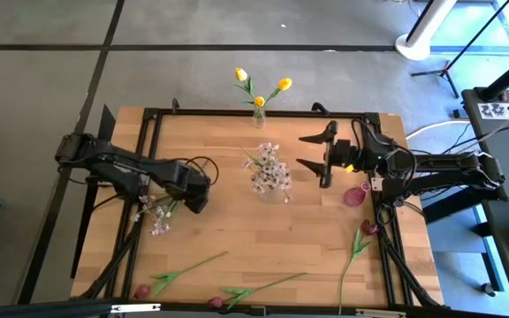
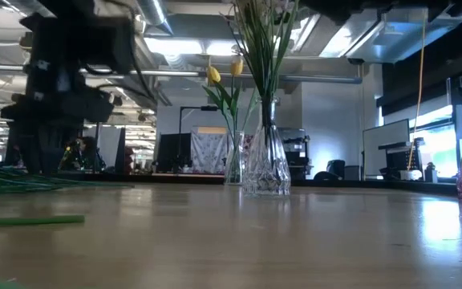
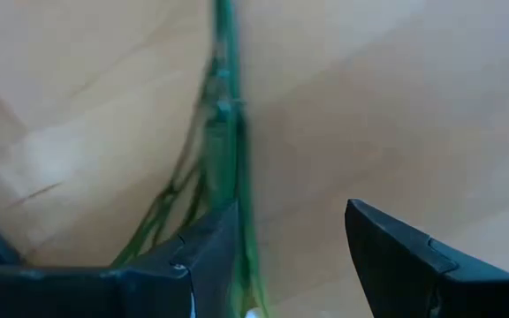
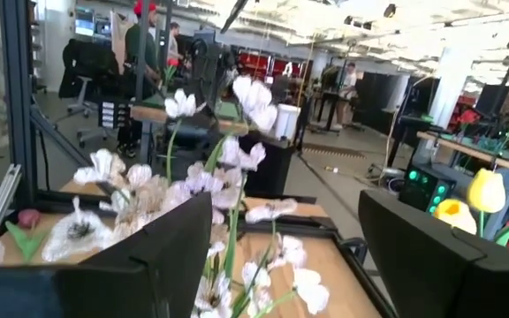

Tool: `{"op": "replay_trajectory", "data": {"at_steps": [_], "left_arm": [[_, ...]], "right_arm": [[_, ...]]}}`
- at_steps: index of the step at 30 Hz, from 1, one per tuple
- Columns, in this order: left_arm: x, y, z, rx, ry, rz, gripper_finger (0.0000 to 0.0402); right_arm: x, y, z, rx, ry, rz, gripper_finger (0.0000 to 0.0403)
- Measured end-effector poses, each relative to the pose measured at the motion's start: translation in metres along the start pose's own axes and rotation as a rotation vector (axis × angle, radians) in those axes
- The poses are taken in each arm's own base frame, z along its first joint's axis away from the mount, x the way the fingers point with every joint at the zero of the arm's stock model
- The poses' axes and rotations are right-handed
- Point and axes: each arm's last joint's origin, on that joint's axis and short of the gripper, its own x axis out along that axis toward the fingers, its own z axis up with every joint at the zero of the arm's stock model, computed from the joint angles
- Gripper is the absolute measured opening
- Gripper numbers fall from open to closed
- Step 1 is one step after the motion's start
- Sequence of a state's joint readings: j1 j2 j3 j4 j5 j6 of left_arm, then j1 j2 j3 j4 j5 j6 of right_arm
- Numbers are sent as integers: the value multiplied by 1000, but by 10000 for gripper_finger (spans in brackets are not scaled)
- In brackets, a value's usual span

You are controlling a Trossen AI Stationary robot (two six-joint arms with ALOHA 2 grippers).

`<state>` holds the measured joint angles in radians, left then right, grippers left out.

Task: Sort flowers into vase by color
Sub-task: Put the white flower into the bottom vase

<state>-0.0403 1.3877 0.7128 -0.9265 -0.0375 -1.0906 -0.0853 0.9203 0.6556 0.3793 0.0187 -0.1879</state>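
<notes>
Wooden counter [image 1: 307, 238] carries three vases: a clear one [image 1: 270, 187] at the middle with white-pink sprays [image 1: 269, 168], a clear one [image 1: 258, 116] at the far edge with yellow tulips [image 1: 259, 87], and a pink one [image 1: 354, 196] on the right. The left pincer [image 1: 194, 190] hangs low, jaws wide, over a loose spray [image 1: 155, 212] on the left side. The right pincer [image 1: 318, 152], also wide and empty, faces the middle vase. Red tulips [image 1: 188, 269] lie along the near edge.
</notes>
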Motion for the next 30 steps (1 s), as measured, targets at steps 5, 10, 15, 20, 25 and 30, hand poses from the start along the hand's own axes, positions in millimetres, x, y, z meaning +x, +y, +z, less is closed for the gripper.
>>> {"op": "replay_trajectory", "data": {"at_steps": [5, 10, 15, 20, 25, 30], "left_arm": [[12, 7, 18, -98, 41, 59, 204], [23, 12, 32, -113, 64, 94, 204], [7, -3, 41, -53, 32, 10, 204], [-15, -4, 44, -11, -50, 102, 204], [14, 26, 53, -126, -18, 161, 204], [20, 28, 67, -183, -166, 134, 204]], "right_arm": [[0, 1, -4, 4, 42, 7, 285], [-1, 1, -7, 6, 74, 13, 285], [-1, 1, -7, 5, 77, 2, 285], [-1, 0, -8, 3, 92, -27, 285], [-1, 0, -10, 2, 114, -33, 285], [-1, 1, -11, 29, 117, -30, 285]]}}
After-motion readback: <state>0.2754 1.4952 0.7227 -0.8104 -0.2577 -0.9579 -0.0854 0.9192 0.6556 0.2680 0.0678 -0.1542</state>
